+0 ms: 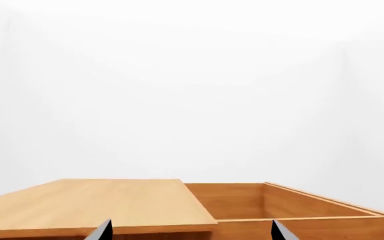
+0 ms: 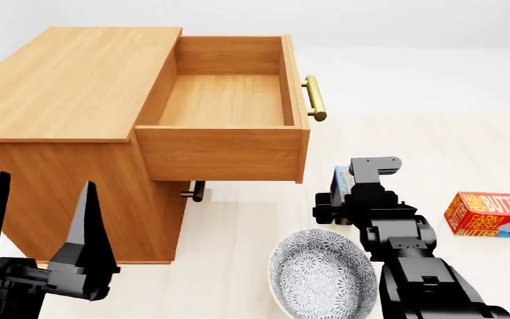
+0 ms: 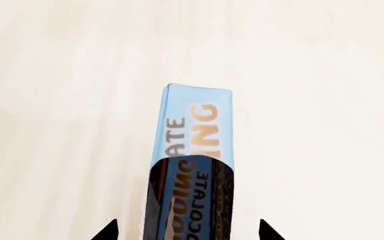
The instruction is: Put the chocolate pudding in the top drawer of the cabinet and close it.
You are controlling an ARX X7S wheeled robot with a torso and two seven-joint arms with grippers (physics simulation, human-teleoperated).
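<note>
- cabinet (image 2: 60,100) is light-brown wood grain, same for the top drawer (image 2: 222,100)
- both handles are brass, top one (image 2: 315,98) shinier
- chocolate pudding (image 3: 195,125) box: pale blue with orange lettering
- butter box (image 2: 488,215) is orange-red, white letters
- bowl (image 2: 321,276): grey-white speckly floral pattern
- both grippers, left (image 2: 38,212) and right (image 2: 348,199), are black

Grey-patterned bowl (image 2: 321,279) on pale floor (image 2: 237,232), orange-red butter box (image 2: 488,215) well apart beside it
</note>
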